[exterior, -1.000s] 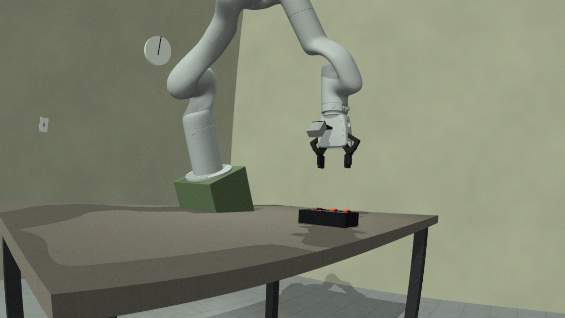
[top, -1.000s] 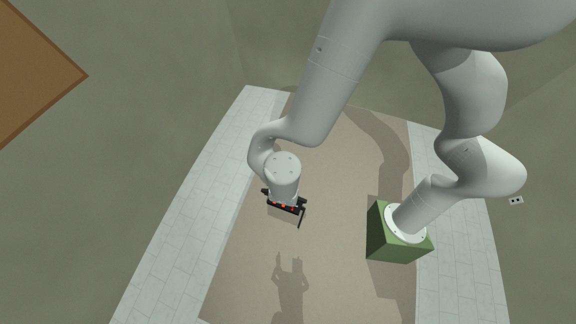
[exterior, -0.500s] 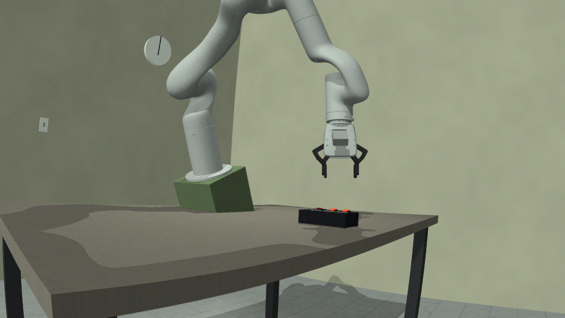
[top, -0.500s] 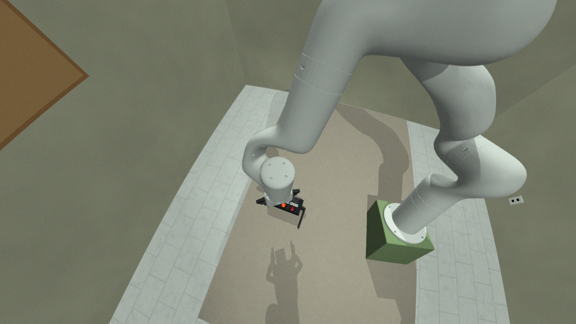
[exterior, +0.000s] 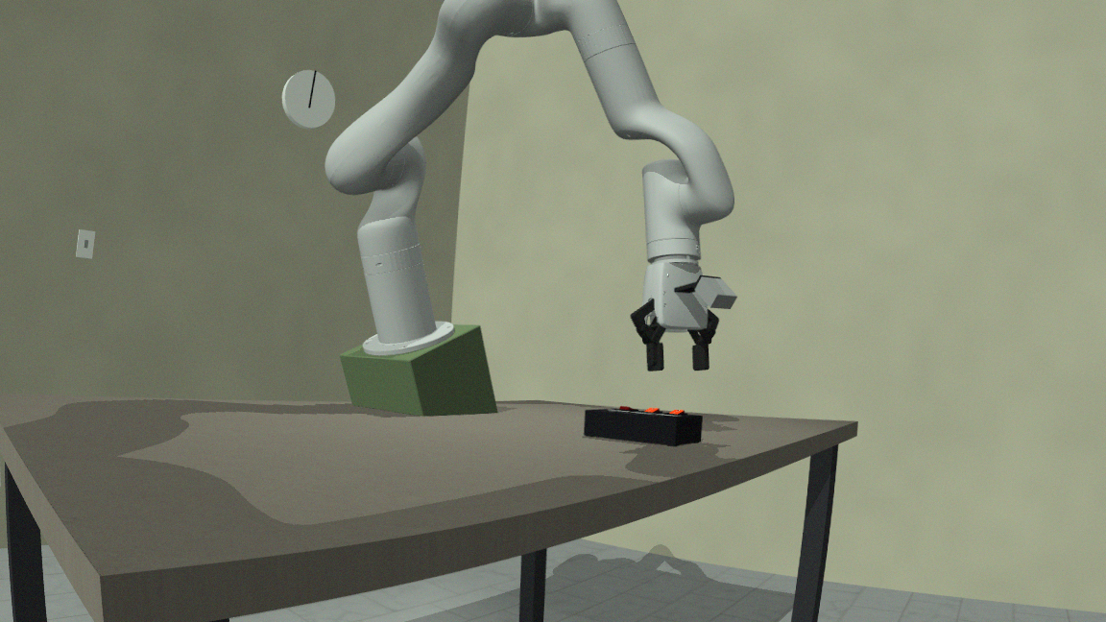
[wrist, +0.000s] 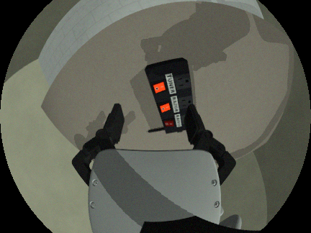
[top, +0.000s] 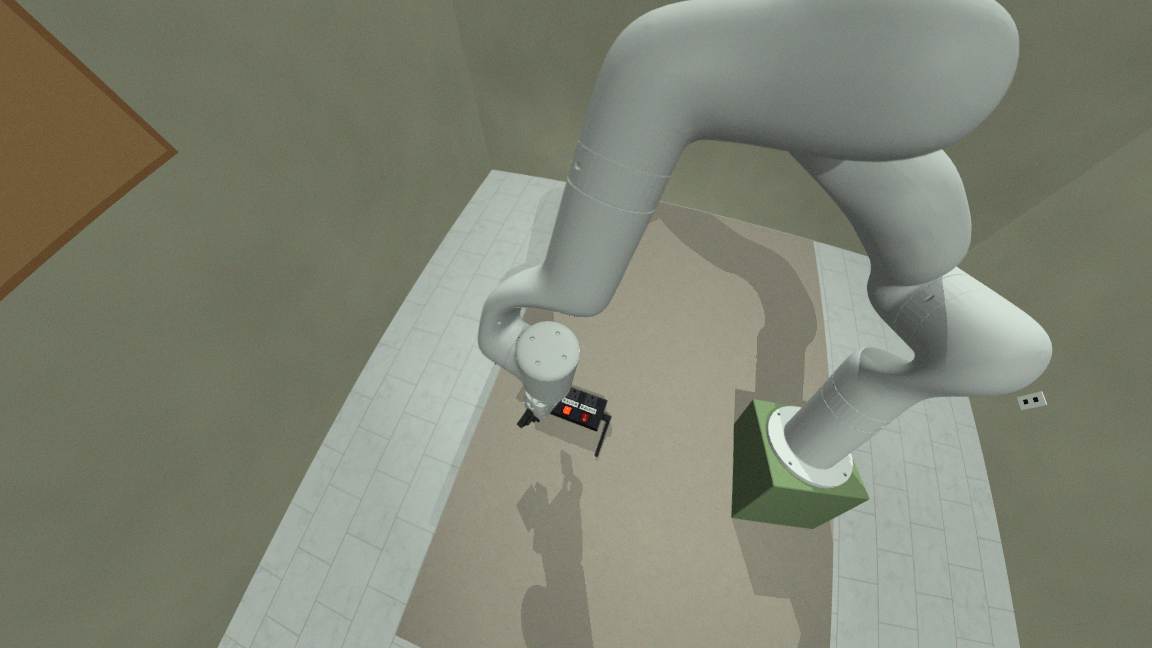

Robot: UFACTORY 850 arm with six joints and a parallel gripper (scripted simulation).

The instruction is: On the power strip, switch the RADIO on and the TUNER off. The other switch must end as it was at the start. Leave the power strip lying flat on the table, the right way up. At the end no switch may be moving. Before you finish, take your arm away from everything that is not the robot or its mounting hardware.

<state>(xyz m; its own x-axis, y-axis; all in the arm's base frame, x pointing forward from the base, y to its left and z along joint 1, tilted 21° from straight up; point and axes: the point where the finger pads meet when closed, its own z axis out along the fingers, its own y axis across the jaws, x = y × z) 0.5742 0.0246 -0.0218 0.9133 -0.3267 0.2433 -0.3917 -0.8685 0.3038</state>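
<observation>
The black power strip (top: 583, 407) (exterior: 641, 427) (wrist: 172, 72) lies flat on the table (top: 644, 523) (exterior: 309, 479), the right way up. In the wrist view it has three rocker switches in a row. The far switch (wrist: 158, 88) and the middle switch (wrist: 165, 106) show bright orange. The near switch (wrist: 168, 124) is a small, dimmer red. White labels sit beside them; the far one reads TUNER. A short black cord (top: 602, 435) (wrist: 155, 129) sticks out at the near end. My gripper (exterior: 677, 362) (wrist: 154, 111) is open and empty, hanging well above the strip's far end.
The arm's green base block (top: 793, 475) (exterior: 421, 378) stands on the table behind the strip. The strip lies close to the table's right edge (exterior: 839, 431). A round clock (exterior: 308, 99) and a wall plate (exterior: 84, 243) hang on the wall.
</observation>
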